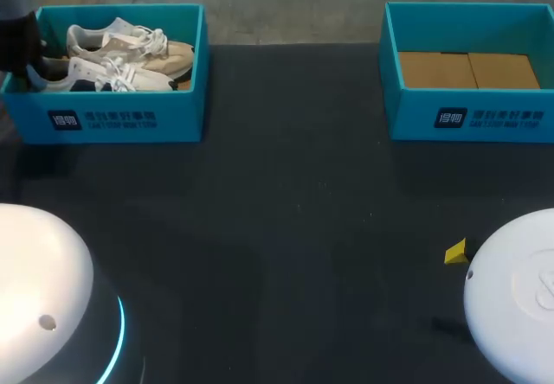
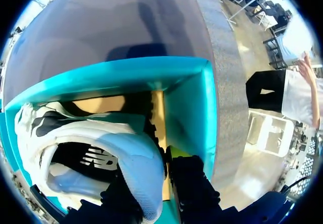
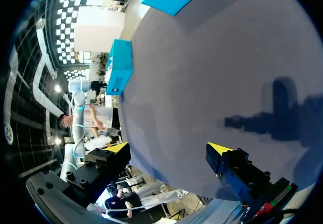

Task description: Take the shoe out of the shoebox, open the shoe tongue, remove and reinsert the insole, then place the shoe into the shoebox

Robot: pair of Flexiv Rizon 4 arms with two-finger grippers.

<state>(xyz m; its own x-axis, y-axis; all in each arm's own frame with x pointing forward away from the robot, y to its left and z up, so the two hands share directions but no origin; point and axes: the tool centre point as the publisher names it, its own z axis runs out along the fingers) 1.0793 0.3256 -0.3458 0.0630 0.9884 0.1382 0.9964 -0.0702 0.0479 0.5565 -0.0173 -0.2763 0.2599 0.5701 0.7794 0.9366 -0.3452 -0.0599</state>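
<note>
- Teal shoebox [image 2: 189,108] walls rose just ahead of and beside the left gripper [image 2: 151,183], which sat down inside the box at the heel end of the shoe [image 2: 126,156].
- Its fingers [image 2: 179,156] stood either side of the pale heel collar and seemed clamped on it. The inner finger was mostly hidden under the fabric, so the depth of the bite was hard to judge.
- A second shoe [image 1: 130,40] lay just beyond the held one, side by side with it in the same box.
- The right gripper [image 3: 169,151] hung spread wide and empty above bare table [image 3: 212,62], with the empty shoebox [image 1: 467,116] well ahead of it.
- Step in hand, as I judged it: lifting the shoe out. A straight upward pull, heel first, would suit. It should go high enough for the toe to clear the wall ahead of the fingers. It should also go slowly enough that the laces did not drag the neighbour along, or the heel slip from a shallow pinch.
</note>
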